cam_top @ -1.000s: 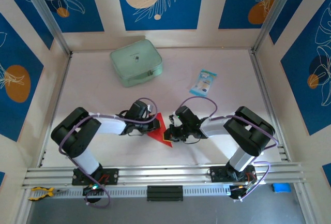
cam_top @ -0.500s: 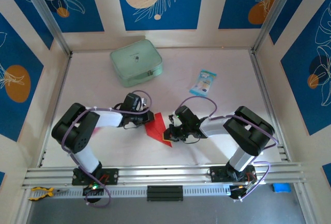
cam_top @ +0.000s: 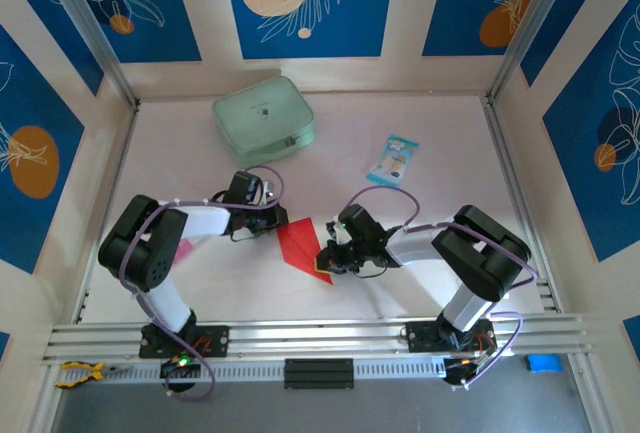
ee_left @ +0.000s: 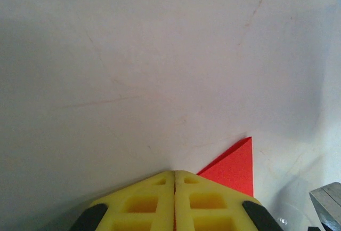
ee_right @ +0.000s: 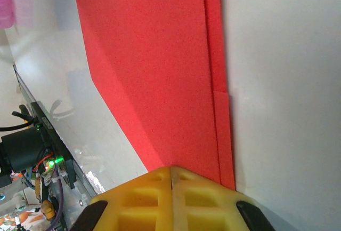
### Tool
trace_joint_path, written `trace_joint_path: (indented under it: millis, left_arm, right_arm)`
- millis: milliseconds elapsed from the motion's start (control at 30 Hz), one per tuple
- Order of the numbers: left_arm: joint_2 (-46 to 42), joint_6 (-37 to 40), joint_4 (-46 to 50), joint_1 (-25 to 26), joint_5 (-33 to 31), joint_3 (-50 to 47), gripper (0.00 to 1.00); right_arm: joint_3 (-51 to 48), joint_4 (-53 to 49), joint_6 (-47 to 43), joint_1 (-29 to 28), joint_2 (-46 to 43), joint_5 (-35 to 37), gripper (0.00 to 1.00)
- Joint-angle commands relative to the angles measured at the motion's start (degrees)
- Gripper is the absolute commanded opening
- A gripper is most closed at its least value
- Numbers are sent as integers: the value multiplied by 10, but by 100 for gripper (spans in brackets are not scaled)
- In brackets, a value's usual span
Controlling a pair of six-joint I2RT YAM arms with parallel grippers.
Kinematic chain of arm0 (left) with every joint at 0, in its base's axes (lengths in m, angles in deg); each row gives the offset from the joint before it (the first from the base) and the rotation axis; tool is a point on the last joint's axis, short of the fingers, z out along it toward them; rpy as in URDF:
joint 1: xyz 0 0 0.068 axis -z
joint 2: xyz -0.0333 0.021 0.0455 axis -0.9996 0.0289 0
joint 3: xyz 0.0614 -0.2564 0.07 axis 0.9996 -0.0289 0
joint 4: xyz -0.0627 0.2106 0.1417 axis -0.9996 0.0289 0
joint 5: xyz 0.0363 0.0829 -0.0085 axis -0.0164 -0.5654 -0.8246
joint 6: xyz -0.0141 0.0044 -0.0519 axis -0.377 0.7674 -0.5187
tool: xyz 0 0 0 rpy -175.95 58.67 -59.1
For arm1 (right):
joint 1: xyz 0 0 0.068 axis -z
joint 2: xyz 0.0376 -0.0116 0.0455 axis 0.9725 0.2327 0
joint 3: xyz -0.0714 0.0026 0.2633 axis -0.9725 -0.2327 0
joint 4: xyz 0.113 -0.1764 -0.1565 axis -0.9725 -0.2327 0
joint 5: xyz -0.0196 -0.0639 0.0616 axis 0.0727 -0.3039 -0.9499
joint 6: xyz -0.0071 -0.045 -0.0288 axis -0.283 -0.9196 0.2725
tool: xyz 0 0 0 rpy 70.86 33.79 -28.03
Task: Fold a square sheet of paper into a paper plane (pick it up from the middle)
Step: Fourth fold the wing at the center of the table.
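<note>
Spreading beneath everything is the pale white tabletop [cam_top: 420, 253], with a pale green zipped fabric pouch [cam_top: 263, 120] near its far edge. Closer to the arms, at the middle, the bright red square sheet of paper [cam_top: 303, 249] lies flat, folded into an angular shape. A small blue-white plastic packet [cam_top: 392, 159] sits well apart, far right. The left gripper [cam_top: 277, 221], yellow fingers pressed together, points at the sheet's far left corner. The right gripper [cam_top: 326, 259], likewise pressed together, is over the near corner.
</note>
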Motion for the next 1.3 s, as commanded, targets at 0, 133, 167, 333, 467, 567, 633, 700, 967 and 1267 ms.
trace_joint_path:
  millis: [0, 133, 167, 333, 467, 567, 633, 700, 967, 1267]
  left_arm:
    - [-3, 36, 41, -21, -63, 12, 9]
    - [-41, 47, 71, -18, -75, 22, 10]
    - [-56, 49, 79, -18, -81, 22, 11]
    - [-118, 35, 97, -3, -90, 11, 14]
    - [-159, 8, 79, 31, -85, -10, 16]
    - [-159, -13, 54, 74, -64, -19, 15]
    - [-147, -30, 32, 106, -52, -22, 15]
    - [-129, -54, 0, 140, -46, -28, 15]
    - [-54, -111, -81, 187, -28, -49, 11]
    - [7, -116, -82, 197, -55, -73, 9]
  right_arm:
    - [-28, -94, -8, 3, 7, 11, 1]
    - [-27, -92, -7, 3, 9, 10, 1]
    - [-27, -91, -7, 3, 9, 10, 1]
    - [-23, -91, -8, 3, 12, 9, 1]
    - [-23, -90, -6, 3, 12, 8, 1]
    - [-22, -91, -6, 3, 11, 8, 1]
    - [-22, -90, -6, 3, 11, 8, 1]
    - [-22, -91, -5, 3, 11, 9, 1]
    - [-26, -90, -2, 3, 5, 10, 1]
    - [-26, -87, -5, 4, -11, 8, 1]
